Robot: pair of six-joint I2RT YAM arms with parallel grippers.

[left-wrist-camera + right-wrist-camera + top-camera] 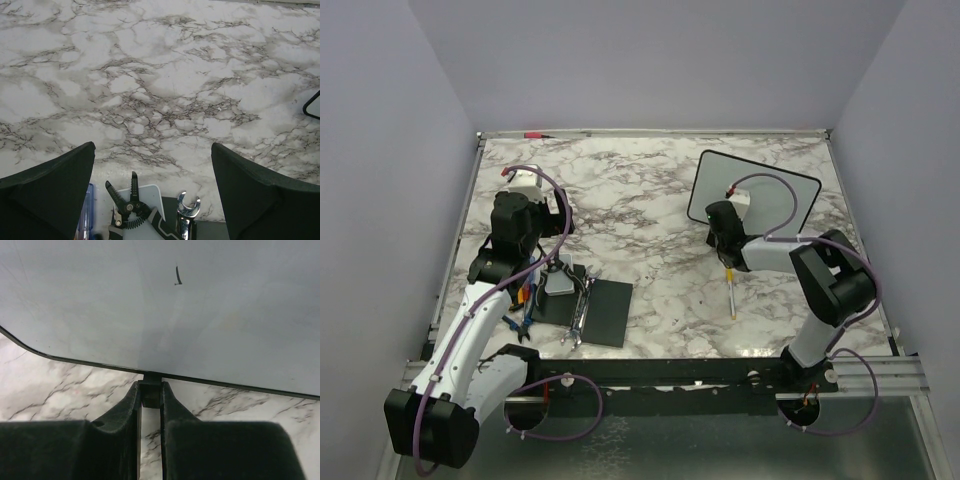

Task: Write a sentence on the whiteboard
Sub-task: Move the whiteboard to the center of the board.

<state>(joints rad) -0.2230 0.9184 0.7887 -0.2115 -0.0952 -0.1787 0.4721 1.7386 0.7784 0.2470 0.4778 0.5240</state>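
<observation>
Right pincer (150, 386) pinches a small black piece (150, 396) at the frame of the whiteboard (210, 320), which stands at its 12 o'clock; left pincer (152, 147) is spread above the bench (165, 75).

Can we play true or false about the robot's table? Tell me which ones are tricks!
1. The left gripper is wide open. True.
2. The whiteboard is full of words. False: only one tiny dark mark shows.
3. A yellow marker lies on the table. True.
4. The right gripper holds the marker. False: it pinches the whiteboard's bottom edge.
5. The tools sit beside the whiteboard. False: they're by the left arm.
</observation>
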